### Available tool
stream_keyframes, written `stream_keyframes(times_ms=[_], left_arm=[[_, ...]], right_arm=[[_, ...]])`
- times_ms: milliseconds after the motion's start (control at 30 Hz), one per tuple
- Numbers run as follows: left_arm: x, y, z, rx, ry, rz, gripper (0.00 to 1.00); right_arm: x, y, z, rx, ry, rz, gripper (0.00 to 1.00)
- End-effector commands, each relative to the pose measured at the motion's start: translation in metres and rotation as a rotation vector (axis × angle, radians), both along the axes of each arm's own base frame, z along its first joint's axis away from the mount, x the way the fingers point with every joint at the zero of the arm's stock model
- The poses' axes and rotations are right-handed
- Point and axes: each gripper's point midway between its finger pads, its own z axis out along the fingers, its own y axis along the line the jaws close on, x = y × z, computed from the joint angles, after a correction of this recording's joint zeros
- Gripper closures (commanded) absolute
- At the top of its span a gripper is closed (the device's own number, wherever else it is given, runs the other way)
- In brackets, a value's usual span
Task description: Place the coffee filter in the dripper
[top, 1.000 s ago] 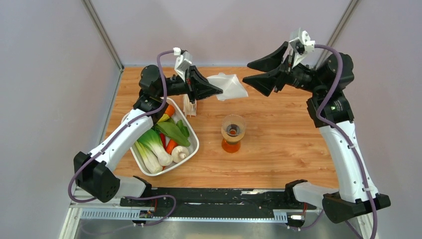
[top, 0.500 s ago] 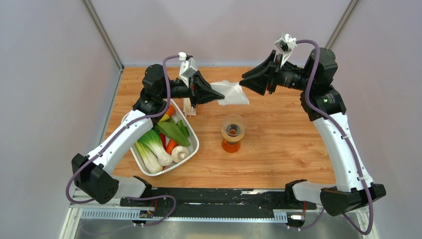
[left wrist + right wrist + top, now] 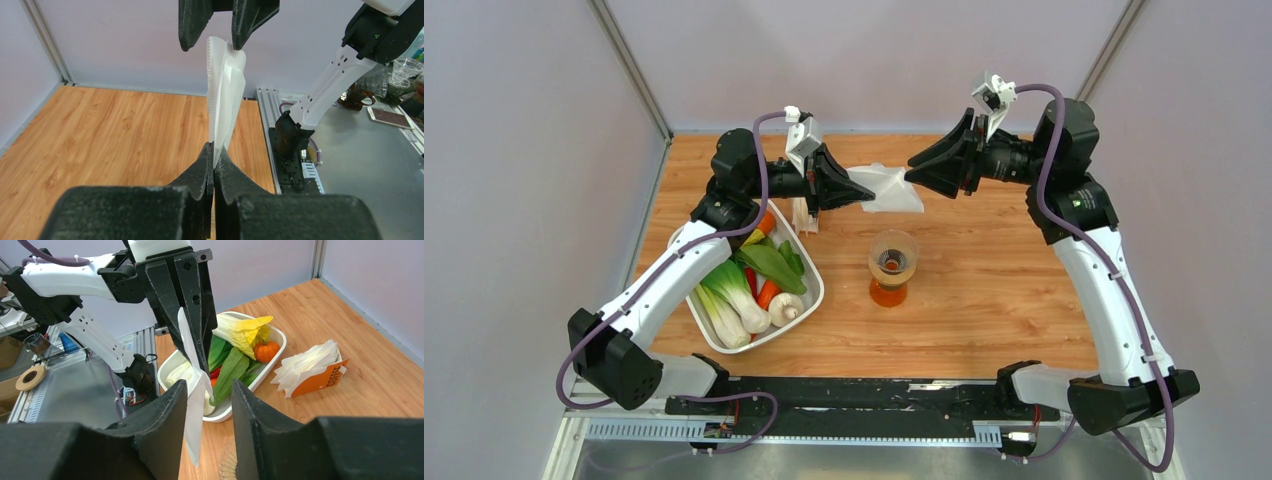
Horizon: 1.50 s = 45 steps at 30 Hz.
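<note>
The coffee filter (image 3: 892,189) is a thin white paper cone held in the air above the back of the table. My left gripper (image 3: 865,190) is shut on its pointed end, as the left wrist view (image 3: 214,150) shows, and the filter (image 3: 225,90) stands up from the fingertips. My right gripper (image 3: 911,171) is open, with its jaws on either side of the filter's far edge. In the right wrist view (image 3: 207,390) the filter (image 3: 196,410) hangs between the fingers, close to the left one. The clear dripper (image 3: 892,250) sits on an orange-tinted glass vessel (image 3: 888,292), in front of and below the filter.
A white tray (image 3: 811,297) of vegetables lies at the left, also in the right wrist view (image 3: 276,347). A bundle of stacked filters in an orange-labelled pack (image 3: 805,214) stands beside it, under my left gripper. Walls enclose the table on three sides.
My right gripper has swung left and down to the filter, and its wide-open jaws have narrowed around the filter's far edge. My left gripper has shifted slightly and still holds the filter.
</note>
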Motion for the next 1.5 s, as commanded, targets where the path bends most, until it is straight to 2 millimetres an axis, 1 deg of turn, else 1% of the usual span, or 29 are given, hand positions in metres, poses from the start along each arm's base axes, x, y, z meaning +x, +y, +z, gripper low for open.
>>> stream_keyframes(times_ms=[0,100,167,233,300,467,567,667,767,800,933,1000,1067,1233,1367,1433,1467], left_arm=[[-0.013,0.004,0.031,-0.045,-0.123,-0.021,0.99],[-0.015,0.005,0.033,-0.047,-0.131,-0.024,0.99],[-0.015,0.005,0.031,-0.041,-0.131,-0.021,0.99],[-0.015,0.005,0.031,-0.037,-0.134,-0.02,0.99],[-0.014,0.005,0.031,-0.035,-0.134,-0.015,0.99],[-0.012,0.003,0.031,-0.031,-0.126,-0.013,0.99],[-0.012,0.002,0.031,-0.031,-0.129,-0.016,0.99],[-0.014,0.001,0.031,-0.033,-0.14,-0.03,0.99],[-0.015,0.0,0.03,-0.031,-0.149,-0.038,0.96],[-0.014,-0.001,0.029,-0.026,-0.141,-0.036,0.96],[-0.012,-0.002,0.025,-0.014,-0.129,-0.036,0.96],[-0.012,-0.002,0.025,-0.014,-0.129,-0.034,0.96],[-0.012,-0.002,0.024,-0.014,-0.128,-0.033,0.96],[-0.011,-0.003,0.024,-0.014,-0.126,-0.036,0.96],[-0.011,-0.002,0.023,-0.008,-0.129,-0.035,0.96],[-0.011,-0.002,0.022,-0.003,-0.129,-0.032,0.96],[-0.011,-0.001,0.02,0.001,-0.132,-0.03,0.96]], right_arm=[[-0.003,-0.001,-0.001,-0.002,0.016,-0.008,0.64],[0.005,-0.001,-0.006,-0.013,0.027,-0.037,0.77],[0.005,-0.001,-0.005,-0.014,0.022,-0.035,0.78],[0.004,-0.001,-0.005,-0.016,0.018,-0.031,0.76],[0.003,-0.001,-0.005,-0.021,0.008,-0.025,0.72],[-0.002,0.001,-0.009,-0.044,-0.012,-0.014,0.7],[0.002,0.0,-0.017,-0.069,-0.006,-0.038,0.72],[0.003,0.0,-0.02,-0.079,0.003,-0.039,0.74],[-0.005,0.003,-0.018,-0.071,0.002,0.009,0.73],[-0.007,0.003,-0.018,-0.068,0.002,0.025,0.72],[-0.021,0.004,-0.014,-0.058,-0.009,0.086,0.57],[-0.027,0.004,-0.012,-0.055,-0.021,0.1,0.52],[-0.031,0.003,-0.01,-0.053,-0.031,0.114,0.5],[-0.024,0.003,-0.01,-0.057,-0.036,0.083,0.5],[-0.023,0.003,-0.005,-0.052,-0.036,0.074,0.5],[-0.022,0.003,-0.003,-0.051,-0.037,0.066,0.52],[-0.02,0.002,-0.003,-0.05,-0.032,0.055,0.57]])
